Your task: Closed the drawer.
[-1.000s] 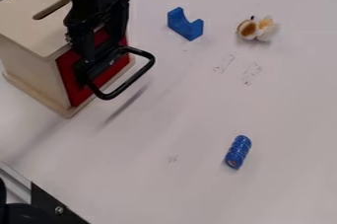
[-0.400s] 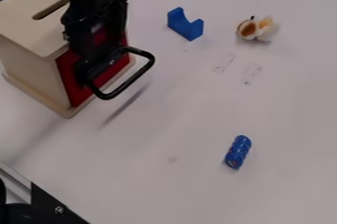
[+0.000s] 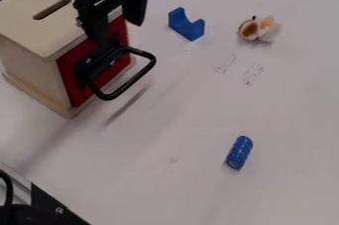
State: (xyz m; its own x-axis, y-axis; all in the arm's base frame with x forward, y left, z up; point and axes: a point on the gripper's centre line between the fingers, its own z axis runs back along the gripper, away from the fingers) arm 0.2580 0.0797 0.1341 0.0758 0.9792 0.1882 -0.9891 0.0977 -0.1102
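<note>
The black gripper (image 3: 120, 32) hangs at the upper left, in front of the top part of the drawer's red front (image 3: 75, 81). It is open, its two fingers apart with red showing between them. The drawer front sits flush in the side of the light wooden box (image 3: 29, 68). A black loop handle (image 3: 147, 68) sticks out from the red front, below the gripper. The gripper hides part of the front's upper edge.
On the white table (image 3: 179, 120) lie a blue curved block (image 3: 187, 27), a brown and white flower-like object (image 3: 259, 28) and a blue ribbed cylinder (image 3: 240, 152). A metal rail with a black bracket (image 3: 56, 208) crosses the lower left corner.
The gripper has risen and shifted right from its lower place against the red front, uncovering more of it. The box, drawer front and handle have stayed put.
</note>
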